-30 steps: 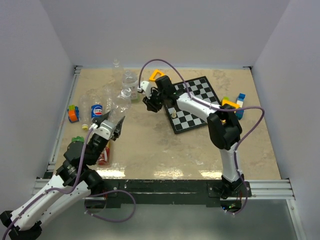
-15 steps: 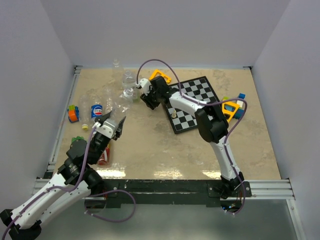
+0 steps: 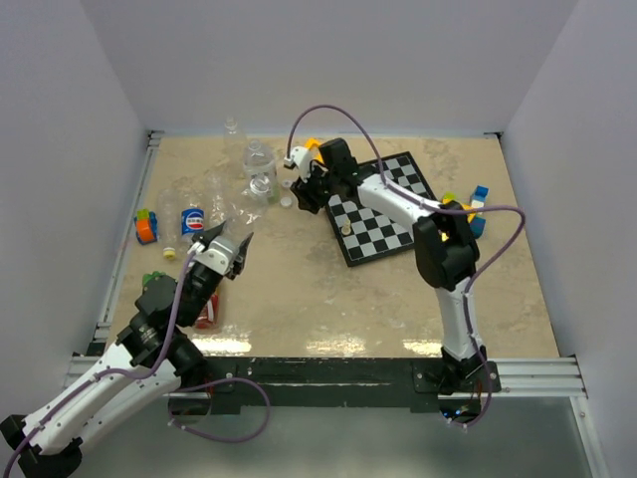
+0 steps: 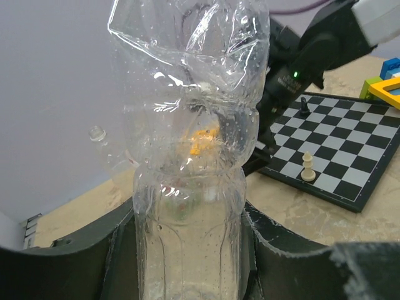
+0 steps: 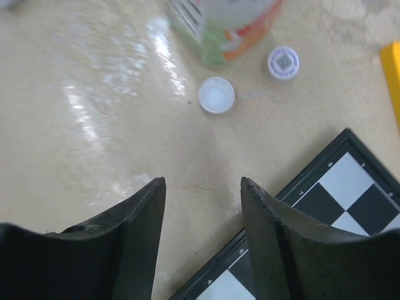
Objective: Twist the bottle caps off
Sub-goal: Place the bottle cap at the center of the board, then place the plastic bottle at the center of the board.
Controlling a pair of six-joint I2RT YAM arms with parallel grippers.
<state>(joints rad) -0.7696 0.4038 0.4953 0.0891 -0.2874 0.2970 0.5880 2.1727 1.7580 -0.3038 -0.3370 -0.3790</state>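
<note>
Between the left gripper's (image 4: 187, 228) fingers a crumpled clear bottle (image 4: 190, 125) is clamped, though its neck cannot be made out. At upper centre of the right wrist view, an upturned white cap (image 5: 217, 95) and a printed cap (image 5: 283, 63) are seen lying loose beside a green-orange labelled bottle (image 5: 231, 25). The right gripper (image 5: 203, 182) is held spread and empty.

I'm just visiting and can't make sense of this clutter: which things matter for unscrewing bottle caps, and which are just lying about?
For the job:
clear bottle, gripped by the left gripper; labelled bottle; white cap and printed cap, both lying loose; cola bottle.

Lying about:
chessboard; pale chess piece; orange toy; coloured blocks.
</note>
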